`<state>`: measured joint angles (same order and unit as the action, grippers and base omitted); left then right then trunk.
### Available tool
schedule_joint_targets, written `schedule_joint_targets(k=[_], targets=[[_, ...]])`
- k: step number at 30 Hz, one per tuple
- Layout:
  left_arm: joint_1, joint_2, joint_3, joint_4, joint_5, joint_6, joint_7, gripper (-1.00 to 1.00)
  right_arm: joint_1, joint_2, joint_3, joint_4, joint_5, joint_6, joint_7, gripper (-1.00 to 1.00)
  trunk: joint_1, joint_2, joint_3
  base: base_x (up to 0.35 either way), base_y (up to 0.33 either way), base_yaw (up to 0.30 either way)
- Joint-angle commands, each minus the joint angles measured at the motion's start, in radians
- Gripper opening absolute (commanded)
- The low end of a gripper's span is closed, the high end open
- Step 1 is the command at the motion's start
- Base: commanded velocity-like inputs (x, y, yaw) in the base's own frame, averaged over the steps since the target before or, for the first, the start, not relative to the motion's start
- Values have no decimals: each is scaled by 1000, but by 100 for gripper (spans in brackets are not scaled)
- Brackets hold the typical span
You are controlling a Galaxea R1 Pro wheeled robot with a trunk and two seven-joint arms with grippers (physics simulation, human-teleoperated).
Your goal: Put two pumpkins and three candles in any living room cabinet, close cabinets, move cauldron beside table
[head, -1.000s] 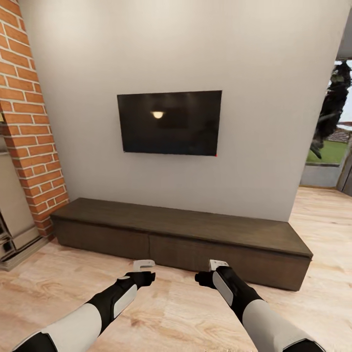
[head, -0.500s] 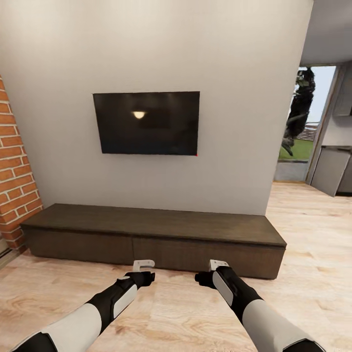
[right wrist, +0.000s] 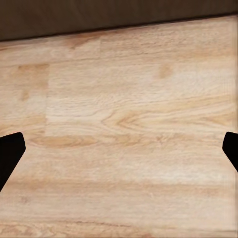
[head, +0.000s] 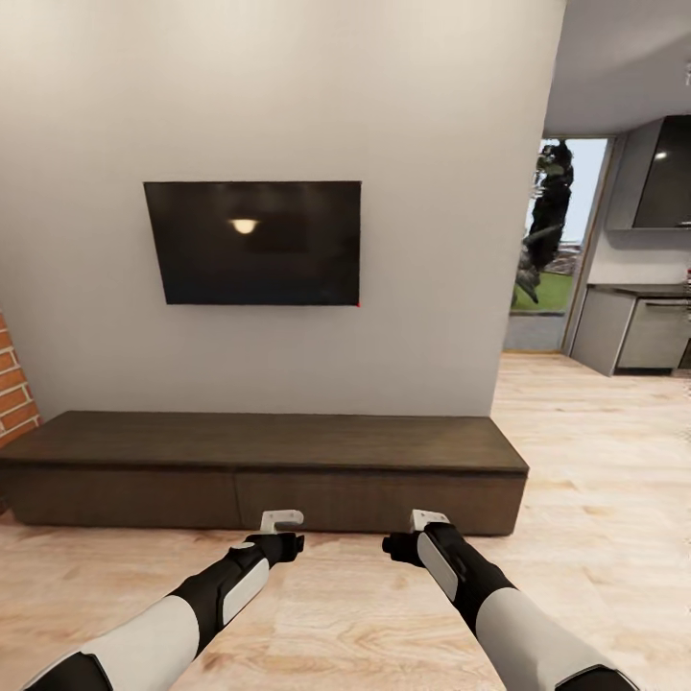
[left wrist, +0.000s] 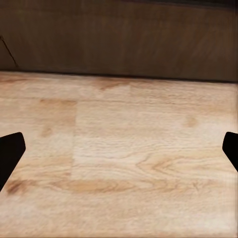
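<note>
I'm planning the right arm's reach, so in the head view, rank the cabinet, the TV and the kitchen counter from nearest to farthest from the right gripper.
1. Cabinet, directly ahead of the right gripper, on the floor.
2. TV, on the wall above the cabinet.
3. Kitchen counter, far right, past the doorway.

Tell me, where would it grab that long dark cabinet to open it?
Probably a drawer front's top edge, approached from the front. The cabinet shows flat, handleless, closed fronts under an overhanging top, with one vertical seam mid-front. Both the left tool and right tool hang open and empty.
</note>
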<state>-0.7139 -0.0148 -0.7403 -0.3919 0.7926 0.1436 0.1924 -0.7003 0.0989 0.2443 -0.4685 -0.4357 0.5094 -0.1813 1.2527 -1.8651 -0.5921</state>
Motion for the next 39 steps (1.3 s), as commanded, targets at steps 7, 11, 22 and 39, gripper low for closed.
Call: schedule_joint_targets(k=[7,11,22,39], targets=[[22,24,-29,-25,31,25,-14,100,2,-23,-16,20,-32,-20,14,100,0,-1,-1,0,0,-25],[45,47,-29,-47,54,47,-36,100,2,-46,-38,28,-53,-42,36,100,0,-1,-1,0,0,0],[66,109,-29,-109,66,109,-98,100,2,-46,-100,28,-112,-100,98,100,0,-1,-1,0,0,0],[25,28,11,53,2,244,-964,100,-2,-54,-370,-60,-226,-269,297,100,0,-1,-1,70,0,0]])
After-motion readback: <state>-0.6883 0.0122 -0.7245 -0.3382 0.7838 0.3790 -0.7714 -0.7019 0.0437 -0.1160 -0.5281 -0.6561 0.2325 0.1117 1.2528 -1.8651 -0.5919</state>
